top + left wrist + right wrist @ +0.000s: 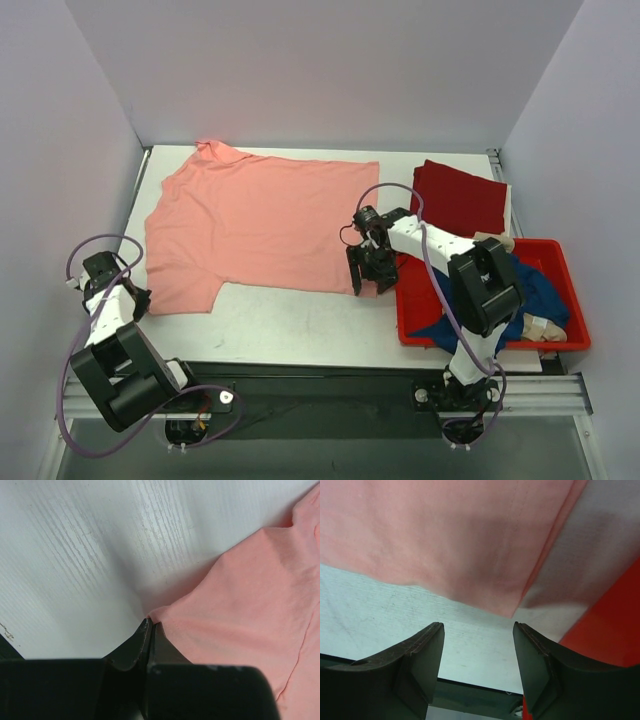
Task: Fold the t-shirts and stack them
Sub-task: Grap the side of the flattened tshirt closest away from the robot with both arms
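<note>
Black fingers of the left tool (150, 624) fill the wrist view, clenched tight on a little peak of the salmon-pink shirt (240, 605), right at the tip of its sleeve. That's down by the near left corner of the counter (300, 330), and the cloth puckers up where it's nipped.

Over to the other side: the right tool (477, 627) is spread wide and grasping nothing, hanging just short of the shirt's near hem corner, with bare counter showing between its fingers. The red tub (480, 343) sits just beside it along the right edge.

So this looks like the very start of the fold on the pink one, one end caught and the other end waiting. The call for the next move, as I read it: the right tool drops onto that hem corner and closes, then both lift level and carry the near edge across toward the far edge, keeping the cloth taut so it doesn't sag in the middle.

The shirt itself lies flat and fairly smooth across the left and middle of the counter, collar toward the far left corner, hem toward the right, only the near sleeve showing.

The dark red shirt (460, 195) lies as a tidy rectangle at the far right corner. The navy shirt (535, 290) is bunched up in the tub, unfolded.
</note>
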`<state>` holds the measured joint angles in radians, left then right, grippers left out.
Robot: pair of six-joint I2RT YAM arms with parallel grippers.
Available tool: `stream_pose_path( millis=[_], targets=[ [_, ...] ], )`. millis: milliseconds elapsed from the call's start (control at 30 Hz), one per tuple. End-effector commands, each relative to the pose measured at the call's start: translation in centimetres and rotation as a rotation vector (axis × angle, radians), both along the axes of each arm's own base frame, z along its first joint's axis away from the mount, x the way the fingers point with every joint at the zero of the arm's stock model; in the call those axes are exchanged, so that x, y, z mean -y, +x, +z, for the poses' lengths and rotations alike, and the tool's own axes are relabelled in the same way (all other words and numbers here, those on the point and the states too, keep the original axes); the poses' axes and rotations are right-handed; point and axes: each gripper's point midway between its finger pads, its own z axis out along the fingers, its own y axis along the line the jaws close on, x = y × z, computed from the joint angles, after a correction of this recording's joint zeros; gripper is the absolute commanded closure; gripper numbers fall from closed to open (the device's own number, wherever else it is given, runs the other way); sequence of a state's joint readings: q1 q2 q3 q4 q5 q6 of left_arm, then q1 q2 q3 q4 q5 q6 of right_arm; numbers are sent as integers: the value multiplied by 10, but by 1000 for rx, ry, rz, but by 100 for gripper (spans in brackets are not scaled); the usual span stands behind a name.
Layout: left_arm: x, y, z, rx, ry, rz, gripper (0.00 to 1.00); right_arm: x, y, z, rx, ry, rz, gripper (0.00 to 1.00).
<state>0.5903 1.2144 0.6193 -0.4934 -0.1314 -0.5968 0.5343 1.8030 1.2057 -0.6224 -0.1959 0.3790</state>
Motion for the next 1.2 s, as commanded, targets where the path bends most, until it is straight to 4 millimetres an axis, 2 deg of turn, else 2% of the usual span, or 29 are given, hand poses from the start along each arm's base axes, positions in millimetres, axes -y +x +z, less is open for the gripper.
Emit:
stream_pose_path(
  millis=[0,300,567,600,733,833,867,967,1167],
  targets=[
    [-6,6,7,41,32,-27,100,11,-9,-9,-12,-71,-38,43],
    [-5,8,9,52,31,-37,100,21,2,-18,51,-121,-91,47],
    [-7,8,9,48,30,-39,100,28,-5,-31,22,-159,-88,54],
    [-8,9,10,50,32,-39,100,28,-6,-32,17,-161,-86,56],
    [-6,10,12,58,14,-27,100,23,-12,-34,-20,-134,-67,88],
    [-6,16,21,72,-6,-19,100,17,-15,-29,-49,-107,-45,97],
    [-8,22,28,91,-9,-19,100,15,-17,-27,-64,-95,-38,98],
    [-8,24,34,100,-14,-13,100,12,-20,-15,-86,-80,-13,99],
    [-6,9,50,77,16,-11,100,12,-33,8,-158,-65,40,99]
  ],
)
